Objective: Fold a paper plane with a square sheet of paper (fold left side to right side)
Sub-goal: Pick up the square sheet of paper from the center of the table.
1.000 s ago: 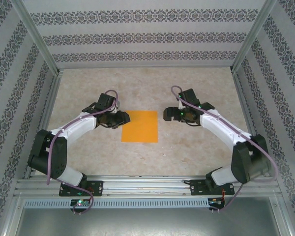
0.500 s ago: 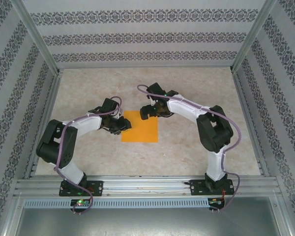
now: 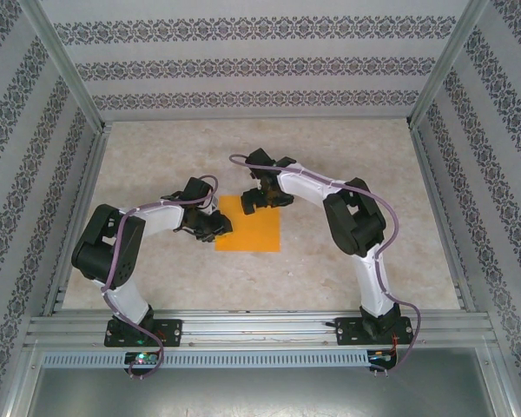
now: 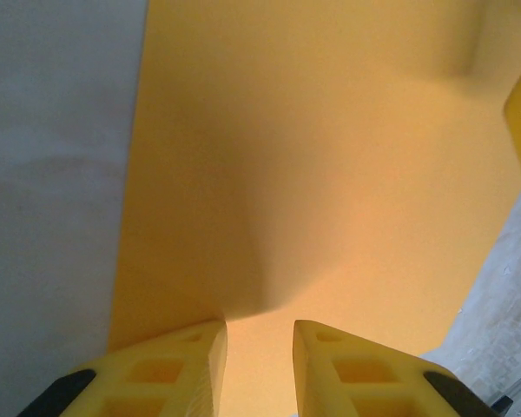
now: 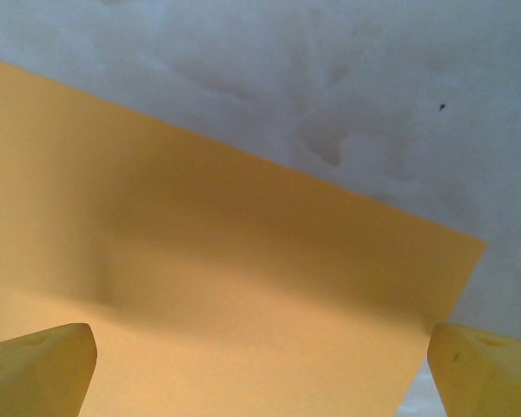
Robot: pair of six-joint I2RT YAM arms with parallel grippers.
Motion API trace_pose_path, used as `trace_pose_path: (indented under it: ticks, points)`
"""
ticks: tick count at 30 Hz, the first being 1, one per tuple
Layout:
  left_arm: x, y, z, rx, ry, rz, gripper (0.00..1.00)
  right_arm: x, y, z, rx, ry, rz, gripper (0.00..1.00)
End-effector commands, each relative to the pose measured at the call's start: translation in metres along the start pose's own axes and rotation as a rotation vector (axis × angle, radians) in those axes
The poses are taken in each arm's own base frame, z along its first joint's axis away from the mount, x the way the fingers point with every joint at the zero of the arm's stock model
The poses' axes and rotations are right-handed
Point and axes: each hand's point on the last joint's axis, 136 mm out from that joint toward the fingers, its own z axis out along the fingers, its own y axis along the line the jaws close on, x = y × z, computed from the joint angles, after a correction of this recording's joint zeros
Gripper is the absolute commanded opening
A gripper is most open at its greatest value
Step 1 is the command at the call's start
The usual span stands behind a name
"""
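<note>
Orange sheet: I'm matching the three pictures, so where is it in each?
Top external: sheet at the table's centre.
Left wrist: centre and right, ahead of the left gripper.
Right wrist: lower left, corner at right, ahead of the right gripper.
Shared landmark: the pale table bordering the sheet.

No text, label, brand, number or sign can be read anywhere.

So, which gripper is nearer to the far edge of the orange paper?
Right. The right gripper is over the far edge of the paper; the left gripper is at its left edge.
</note>
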Motion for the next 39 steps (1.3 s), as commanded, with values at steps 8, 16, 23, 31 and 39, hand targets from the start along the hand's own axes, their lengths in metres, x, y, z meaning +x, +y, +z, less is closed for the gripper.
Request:
trace_pose_path:
  ticks: [8,16,23,31,39]
  points:
    - [0.013,0.017,0.014,-0.055,0.036,-0.015,0.28,0.027,0.018,0.009,-0.069,0.104,0.015,0.96]
    - [0.012,0.013,0.014,-0.043,0.032,-0.013,0.28,0.032,0.031,-0.005,-0.106,0.083,0.010,0.93]
    - [0.009,0.007,0.012,-0.019,0.019,-0.015,0.28,0.040,0.045,-0.005,-0.168,0.110,0.036,0.77]
    - [0.004,-0.003,0.006,0.014,-0.011,-0.003,0.31,0.040,0.053,-0.006,-0.268,0.119,0.082,0.60]
    - [-0.015,-0.030,-0.028,0.071,-0.123,0.090,0.45,0.036,0.055,-0.021,-0.416,0.086,0.113,0.38]
